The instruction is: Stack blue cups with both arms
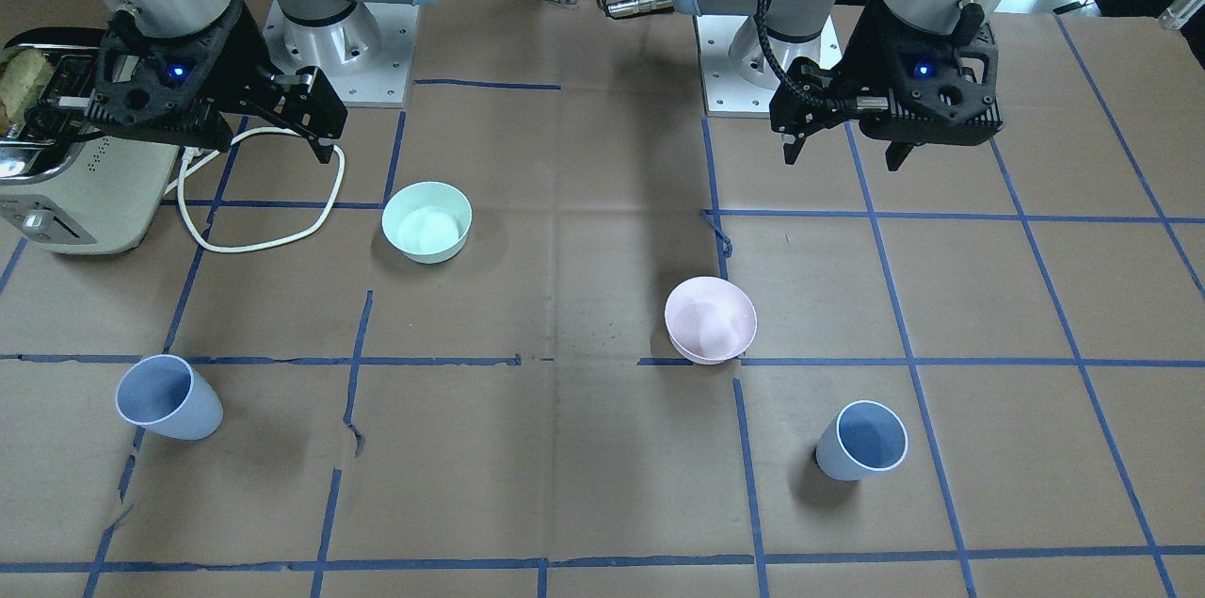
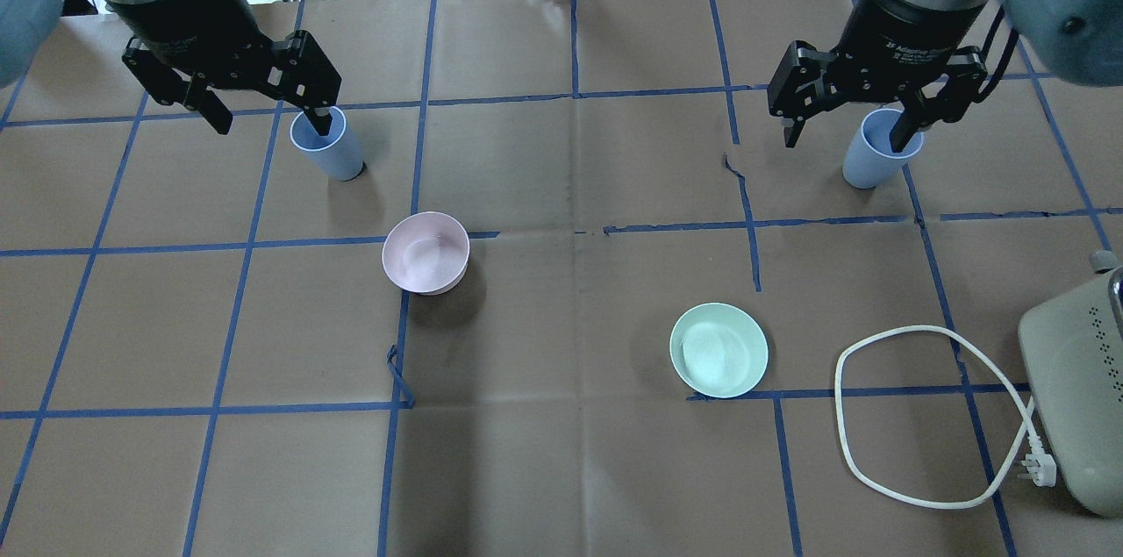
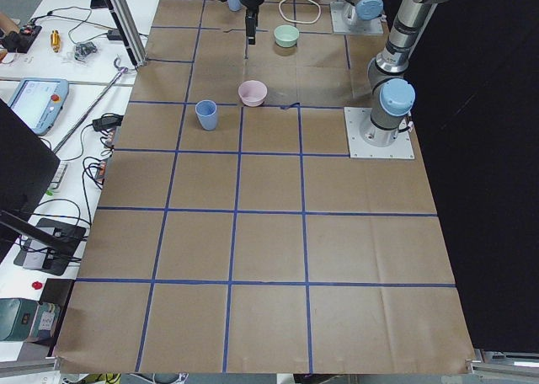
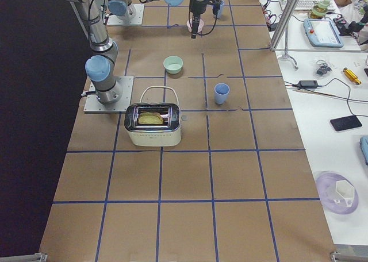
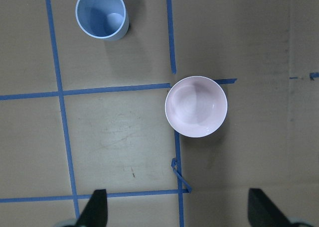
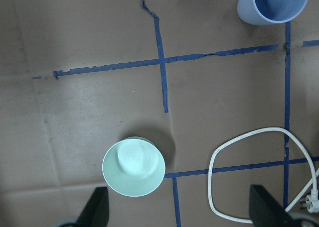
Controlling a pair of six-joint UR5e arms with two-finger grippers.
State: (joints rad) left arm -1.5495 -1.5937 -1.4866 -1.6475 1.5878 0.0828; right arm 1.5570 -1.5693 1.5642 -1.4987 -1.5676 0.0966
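Observation:
Two pale blue cups stand upright and far apart on the brown table. One cup [image 2: 326, 146] [image 1: 861, 441] is on my left side, near the pink bowl [image 2: 425, 252]. The other cup [image 2: 877, 152] [image 1: 169, 397] is on my right side. My left gripper [image 2: 268, 117] [image 1: 843, 157] hangs open and empty high above the table. Its wrist view shows the left cup [image 5: 102, 13] ahead, apart from the fingertips [image 5: 97, 209]. My right gripper [image 2: 844, 138] [image 1: 268, 141] is open and empty too, also high up. The right cup [image 6: 271, 5] is ahead of it.
A mint-green bowl [image 2: 719, 349] sits on the right half of the table. A cream toaster [image 2: 1075, 399] [image 1: 66, 174] with bread in it stands at the right edge. Its white cable [image 2: 895, 330] loops over the table. Blue tape lines grid the brown paper.

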